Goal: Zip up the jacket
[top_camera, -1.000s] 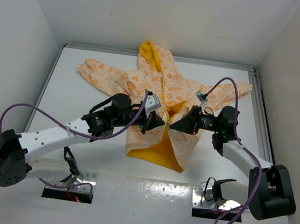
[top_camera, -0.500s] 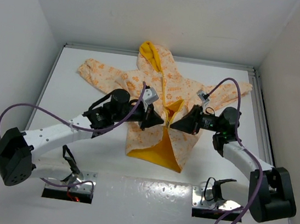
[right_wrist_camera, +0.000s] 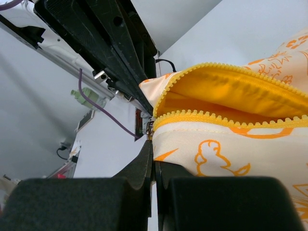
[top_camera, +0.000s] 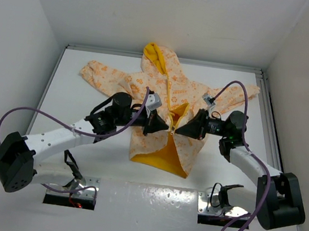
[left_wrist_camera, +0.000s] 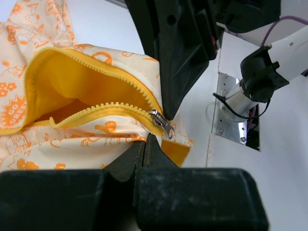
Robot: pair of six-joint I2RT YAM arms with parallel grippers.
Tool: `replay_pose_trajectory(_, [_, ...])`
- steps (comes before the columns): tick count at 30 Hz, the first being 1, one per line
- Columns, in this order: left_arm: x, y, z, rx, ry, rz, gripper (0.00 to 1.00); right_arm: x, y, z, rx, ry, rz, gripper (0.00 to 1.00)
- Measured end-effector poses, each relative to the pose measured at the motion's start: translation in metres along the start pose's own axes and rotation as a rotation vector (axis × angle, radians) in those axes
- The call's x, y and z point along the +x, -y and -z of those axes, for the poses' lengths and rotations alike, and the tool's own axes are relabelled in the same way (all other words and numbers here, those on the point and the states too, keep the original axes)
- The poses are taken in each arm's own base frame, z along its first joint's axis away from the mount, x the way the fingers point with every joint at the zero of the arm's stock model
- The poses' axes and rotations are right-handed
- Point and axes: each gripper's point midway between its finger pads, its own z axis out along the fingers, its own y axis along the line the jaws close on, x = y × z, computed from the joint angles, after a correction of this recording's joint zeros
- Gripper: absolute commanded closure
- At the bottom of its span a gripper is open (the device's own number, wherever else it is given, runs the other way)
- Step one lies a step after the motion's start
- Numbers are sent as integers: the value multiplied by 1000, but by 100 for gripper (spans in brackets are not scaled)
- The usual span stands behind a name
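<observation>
The jacket (top_camera: 164, 88) lies mid-table, its lower front held up off the table, hood to the far side, sleeves spread. It is cream with an orange print, and its lower front gapes open on yellow lining (top_camera: 166, 154). My left gripper (top_camera: 167, 127) and right gripper (top_camera: 177, 129) meet tip to tip at the yellow zipper. In the left wrist view my left gripper (left_wrist_camera: 146, 140) is shut on the cream fabric just below the metal slider (left_wrist_camera: 161, 123), with the right gripper's black fingers (left_wrist_camera: 178, 62) above. In the right wrist view my right gripper (right_wrist_camera: 153, 145) is shut on the jacket edge beside the slider (right_wrist_camera: 149, 129).
White walls and a raised rim (top_camera: 263, 90) enclose the table. Two metal mounting plates (top_camera: 71, 187) (top_camera: 225, 207) sit at the near edge. Purple cables (top_camera: 29, 111) (top_camera: 241, 87) loop off both arms. The jacket's sleeves reach toward the far corners.
My left arm's wrist has shifted a little and its tip has stayed at the right gripper's tip at the zipper. The right arm and jacket have barely moved.
</observation>
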Motion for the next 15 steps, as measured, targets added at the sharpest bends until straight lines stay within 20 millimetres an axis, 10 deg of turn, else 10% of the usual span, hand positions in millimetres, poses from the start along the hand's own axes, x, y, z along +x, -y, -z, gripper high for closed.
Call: replay_pose_trajectory(15, [8,18,2,144,-53,-228,100,5,-3,1,-17,-25,-13,100])
